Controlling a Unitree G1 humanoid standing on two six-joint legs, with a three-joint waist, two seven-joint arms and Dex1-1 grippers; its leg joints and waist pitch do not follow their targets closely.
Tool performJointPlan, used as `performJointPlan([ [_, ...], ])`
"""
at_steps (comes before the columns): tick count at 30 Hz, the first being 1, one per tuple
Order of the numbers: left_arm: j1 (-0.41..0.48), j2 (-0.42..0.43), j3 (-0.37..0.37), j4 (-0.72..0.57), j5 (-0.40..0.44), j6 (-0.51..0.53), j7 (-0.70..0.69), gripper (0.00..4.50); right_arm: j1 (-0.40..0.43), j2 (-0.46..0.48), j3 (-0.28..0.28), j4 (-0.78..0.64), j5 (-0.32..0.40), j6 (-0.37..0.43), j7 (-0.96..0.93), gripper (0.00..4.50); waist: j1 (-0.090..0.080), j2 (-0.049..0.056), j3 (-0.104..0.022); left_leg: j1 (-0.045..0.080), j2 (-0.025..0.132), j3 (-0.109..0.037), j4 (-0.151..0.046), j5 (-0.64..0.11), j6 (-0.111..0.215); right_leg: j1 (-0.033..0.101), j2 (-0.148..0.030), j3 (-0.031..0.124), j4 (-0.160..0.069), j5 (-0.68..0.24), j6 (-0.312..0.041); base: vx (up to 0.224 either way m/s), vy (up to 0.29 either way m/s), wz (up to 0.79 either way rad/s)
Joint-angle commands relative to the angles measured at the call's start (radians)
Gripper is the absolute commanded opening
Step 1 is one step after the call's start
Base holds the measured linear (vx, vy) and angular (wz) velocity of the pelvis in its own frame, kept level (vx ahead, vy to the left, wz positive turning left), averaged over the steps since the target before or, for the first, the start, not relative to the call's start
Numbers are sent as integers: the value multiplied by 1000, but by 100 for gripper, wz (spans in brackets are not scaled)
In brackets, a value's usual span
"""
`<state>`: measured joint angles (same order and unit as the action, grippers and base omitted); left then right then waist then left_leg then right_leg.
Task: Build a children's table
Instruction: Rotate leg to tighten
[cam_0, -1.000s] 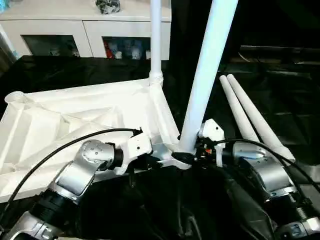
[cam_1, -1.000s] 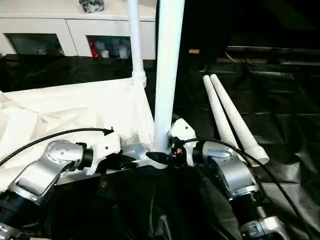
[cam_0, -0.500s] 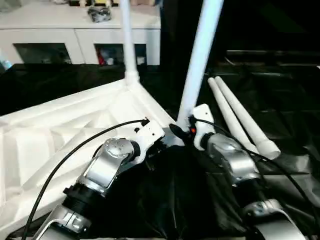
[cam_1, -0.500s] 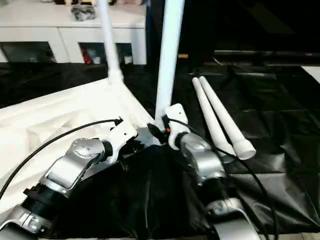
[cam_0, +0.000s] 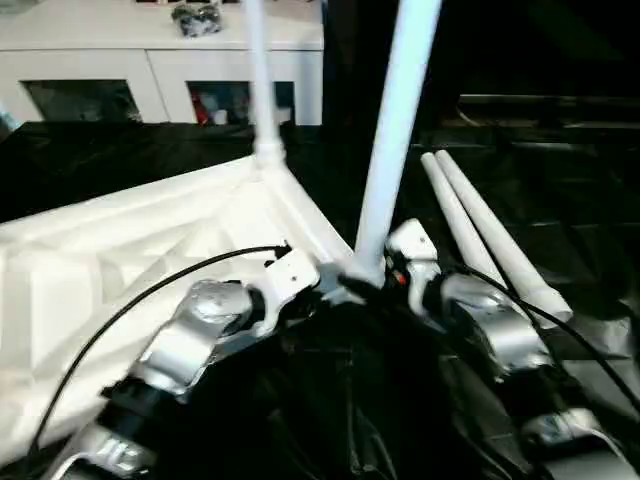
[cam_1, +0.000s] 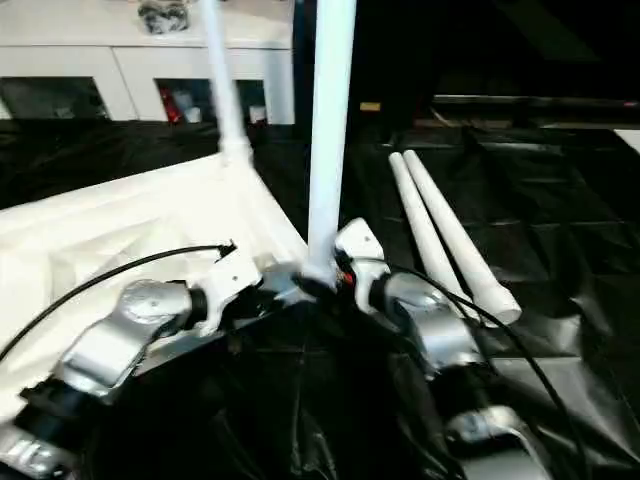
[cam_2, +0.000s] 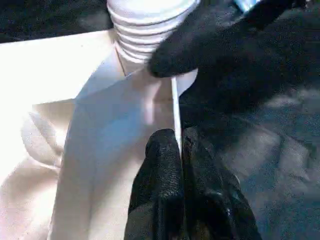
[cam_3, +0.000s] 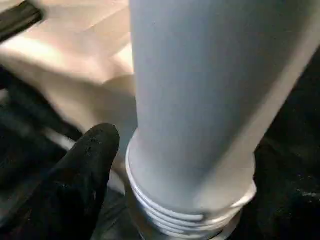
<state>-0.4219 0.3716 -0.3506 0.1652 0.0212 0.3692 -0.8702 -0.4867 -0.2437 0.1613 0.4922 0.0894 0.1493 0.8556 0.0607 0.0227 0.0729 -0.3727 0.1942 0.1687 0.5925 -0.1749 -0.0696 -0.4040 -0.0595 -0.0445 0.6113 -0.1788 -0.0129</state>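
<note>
Children's table (cam_0: 150, 250) upside down on the black-covered bench (cam_0: 560, 210), two legs standing in its corner sockets, two spare legs (cam_0: 480, 235) lying beside it, left fingers (cam_2: 165, 165) pinched on the tabletop's thin rim, right fingers (cam_3: 85, 170) spread around the nearest leg (cam_0: 390, 150) at its threaded base

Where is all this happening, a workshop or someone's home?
Probably a room furnished like a home, used for robot trials. A white cabinet with glass doors holds small ornaments, and a black sheet covers the work surface under the upturned tabletop and spare legs.
</note>
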Motion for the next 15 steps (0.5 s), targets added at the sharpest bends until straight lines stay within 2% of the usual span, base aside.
performJointPlan([
  [1, -6, 19, -17, -61, -22, -63, -62, 0, 21, -17, 52, -43, 22, 1, 98, 386, 4, 5, -76, 10, 27, -6, -64, -199, 48, 53, -64, 37, -67, -127, -245, 0, 0, 0],
  [2, -2, 32, -23, -67, -25, -73, -83, 0, 25, -31, 53, -56, 27, 1, 118, 386, 4, 5, -76, 10, 27, -6, -64, -199, 48, 53, -64, 37, -67, -127, -245, 0, 0, 0],
  [4, 10, 57, -30, -85, -41, -81, -130, 0, 34, -60, 57, -84, 42, 9, 162, 386, 3, 9, -72, 12, 30, -6, -68, -239, 42, 50, -66, 38, -70, -183, -243, 0, 0, 0],
  [7, 18, 84, -38, -94, -54, -90, -179, 0, 48, -99, 65, -122, 56, 17, 222, 386, 7, 7, -68, 18, 32, -5, -70, -274, 31, 45, -65, 40, -78, -241, -229, 0, 0, 0],
  [11, 21, 115, -44, -89, -60, -109, -230, 0, 67, -136, 77, -161, 61, 22, 289, 386, 8, 4, -69, 14, 30, -6, -71, -262, 29, 48, -66, 41, -76, -252, -221, 0, 0, 0],
  [12, 21, 119, -44, -88, -61, -111, -237, 0, 69, -139, 78, -166, 61, 24, 297, 369, 7, 5, -69, 14, 30, -6, -71, -263, 30, 48, -67, 41, -78, -260, -219, 0, 0, 0],
  [14, 18, 134, -44, -80, -66, -121, -265, 0, 74, -151, 90, -178, 64, 26, 317, 369, 8, 1, -69, 14, 30, -6, -71, -260, 29, 46, -67, 40, -79, -279, -215, 0, 0, 0],
  [15, 16, 140, -45, -77, -66, -125, -273, 0, 76, -155, 94, -183, 65, 27, 322, 351, 8, 1, -69, 13, 30, -6, -71, -256, 30, 47, -67, 41, -78, -276, -214, 0, 0, 0],
])
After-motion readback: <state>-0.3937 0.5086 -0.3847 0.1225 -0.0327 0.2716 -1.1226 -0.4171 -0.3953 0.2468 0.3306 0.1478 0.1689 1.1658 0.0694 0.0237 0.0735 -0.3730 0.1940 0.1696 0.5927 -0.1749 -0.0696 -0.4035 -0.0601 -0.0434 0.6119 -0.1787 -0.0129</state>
